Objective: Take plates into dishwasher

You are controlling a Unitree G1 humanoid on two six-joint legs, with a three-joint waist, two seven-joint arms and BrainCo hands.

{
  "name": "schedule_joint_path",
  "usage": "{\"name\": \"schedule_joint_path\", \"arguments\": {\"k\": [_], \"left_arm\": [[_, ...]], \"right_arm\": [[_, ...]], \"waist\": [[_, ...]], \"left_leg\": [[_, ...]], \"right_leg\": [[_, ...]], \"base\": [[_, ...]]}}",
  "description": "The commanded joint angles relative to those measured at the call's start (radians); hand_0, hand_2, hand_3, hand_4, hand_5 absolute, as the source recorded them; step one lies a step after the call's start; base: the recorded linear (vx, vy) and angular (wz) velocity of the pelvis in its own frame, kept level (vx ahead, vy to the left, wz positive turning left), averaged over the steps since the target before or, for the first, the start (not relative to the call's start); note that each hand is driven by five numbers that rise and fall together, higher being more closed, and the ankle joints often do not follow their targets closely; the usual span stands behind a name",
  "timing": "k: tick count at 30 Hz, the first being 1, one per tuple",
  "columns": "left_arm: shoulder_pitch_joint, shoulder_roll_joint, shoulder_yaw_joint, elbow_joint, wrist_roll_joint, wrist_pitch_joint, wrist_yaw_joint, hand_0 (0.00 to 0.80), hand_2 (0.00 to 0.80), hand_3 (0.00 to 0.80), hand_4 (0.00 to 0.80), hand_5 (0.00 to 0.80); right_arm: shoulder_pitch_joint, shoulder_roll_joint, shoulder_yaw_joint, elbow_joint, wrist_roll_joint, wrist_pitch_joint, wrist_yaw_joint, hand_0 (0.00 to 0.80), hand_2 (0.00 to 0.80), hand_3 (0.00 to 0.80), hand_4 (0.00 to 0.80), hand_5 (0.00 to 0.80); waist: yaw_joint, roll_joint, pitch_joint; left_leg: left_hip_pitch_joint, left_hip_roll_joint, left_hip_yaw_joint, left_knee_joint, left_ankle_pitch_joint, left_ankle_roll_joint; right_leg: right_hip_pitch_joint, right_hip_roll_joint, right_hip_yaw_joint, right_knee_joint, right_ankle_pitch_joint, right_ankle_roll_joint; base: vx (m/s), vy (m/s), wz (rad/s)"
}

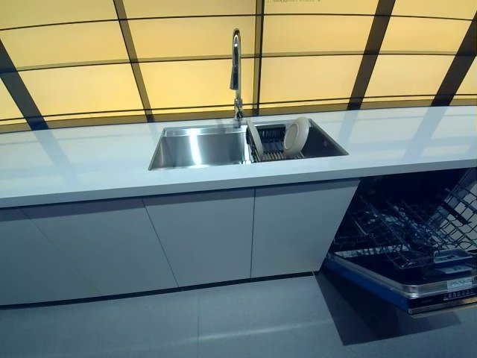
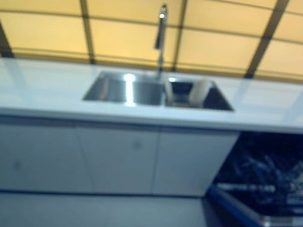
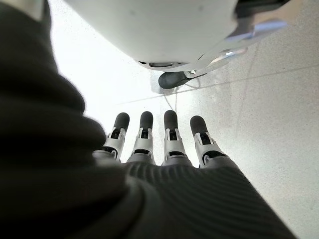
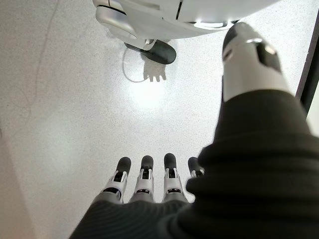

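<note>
2 plates (image 1: 296, 136) stand on edge in the rack (image 1: 272, 145) of the sink (image 1: 201, 146) in the bench (image 1: 89, 168). The dishwasher (image 1: 417, 246) (lower right) is open. Left hand (image 3: 164, 149) and right hand (image 4: 144, 186) hang with fingers straight, holding nothing.

Two plates (image 1: 296, 136) stand in the sink (image 1: 195, 147) rack; the dishwasher (image 1: 406, 250) door hangs open.

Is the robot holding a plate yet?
No. Both the left robot hand and right robot hand hang with straight fingers, holding nothing. The plates stand in the sink.
</note>
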Motion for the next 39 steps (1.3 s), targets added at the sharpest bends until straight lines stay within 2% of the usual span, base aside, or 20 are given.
{"name": "schedule_joint_path", "arguments": {"k": [1,31,39], "left_arm": [[-0.062,-0.027,-0.008,0.071,0.012,-0.003,0.02,0.0,0.0,0.0,0.0,0.0],[-0.077,-0.023,0.006,0.067,-0.016,0.012,0.002,0.0,0.0,0.0,0.0,0.0],[-0.07,-0.02,0.012,0.074,0.008,0.013,-0.001,0.0,0.0,0.0,0.0,0.0]], "right_arm": [[-0.086,-0.001,0.023,0.074,-0.025,-0.007,-0.006,0.0,0.0,0.0,0.0,0.0],[-0.109,0.004,0.039,0.046,-0.034,-0.005,0.026,0.0,0.0,0.0,0.0,0.0],[-0.103,0.008,0.034,0.045,-0.022,-0.016,0.033,0.0,0.0,0.0,0.0,0.0]], "waist": [[0.002,-0.013,0.014],[-0.001,-0.018,0.025],[0.004,-0.02,0.019]], "left_leg": [[0.014,-0.074,-0.015,0.002,-0.096,0.058],[0.017,-0.068,-0.008,0.002,-0.094,0.06],[0.017,-0.065,-0.017,0.002,-0.091,0.056]], "right_leg": [[0.033,0.012,0.001,0.003,-0.073,0.065],[0.034,0.02,0.027,0.003,-0.069,0.059],[0.039,0.023,0.019,0.003,-0.073,0.056]], "base": [[0.0,0.0,0.0],[0.0,0.0,0.0],[0.032,-0.06,0.0]]}}
